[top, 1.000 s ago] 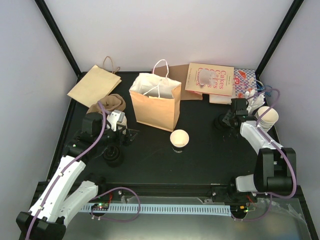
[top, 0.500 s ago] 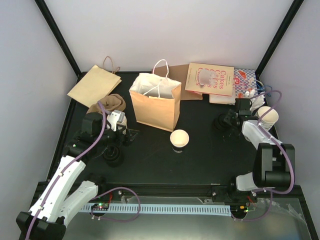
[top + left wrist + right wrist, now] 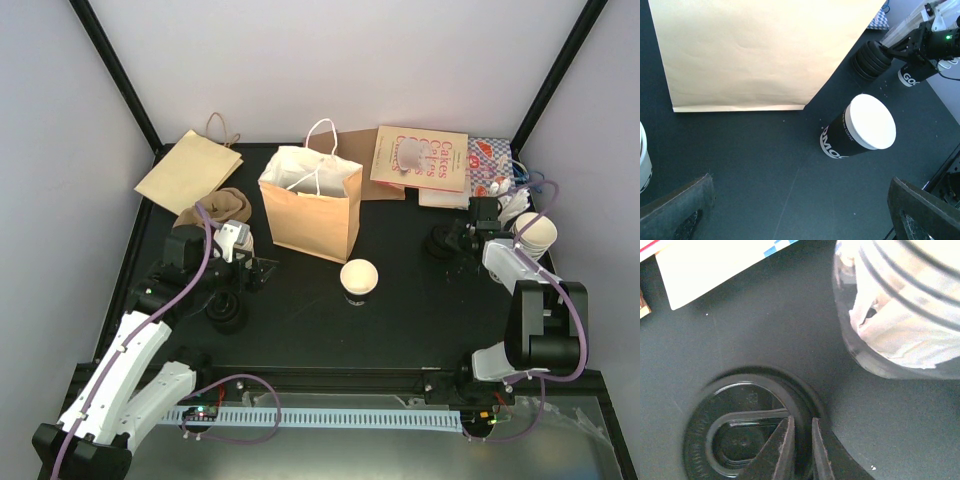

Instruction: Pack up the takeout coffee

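The coffee cup [image 3: 359,278] stands lidless mid-table, black-walled and white inside; the left wrist view shows it [image 3: 860,129] in front of the bag. A stack of black lids [image 3: 443,243] sits to its right, also seen in the left wrist view [image 3: 871,60]. My right gripper [image 3: 458,240] is down on that stack. In the right wrist view, its fingers [image 3: 801,450] pinch the top lid's [image 3: 740,432] rim, one inside and one outside. My left gripper [image 3: 255,270] hovers wide open at the left, with only bare table between its fingers [image 3: 675,210].
A tan paper bag [image 3: 310,205] stands open behind the cup. Flat bag [image 3: 188,170] and brown pulp tray [image 3: 222,205] lie back left. A book [image 3: 420,158] lies at the back right. A clear plastic container of white items stands beside the right gripper, close in its view [image 3: 900,305].
The right gripper's jaws have narrowed onto the lid's rim, and the right wrist has shifted slightly toward the stack. The left arm and the cup have not moved.
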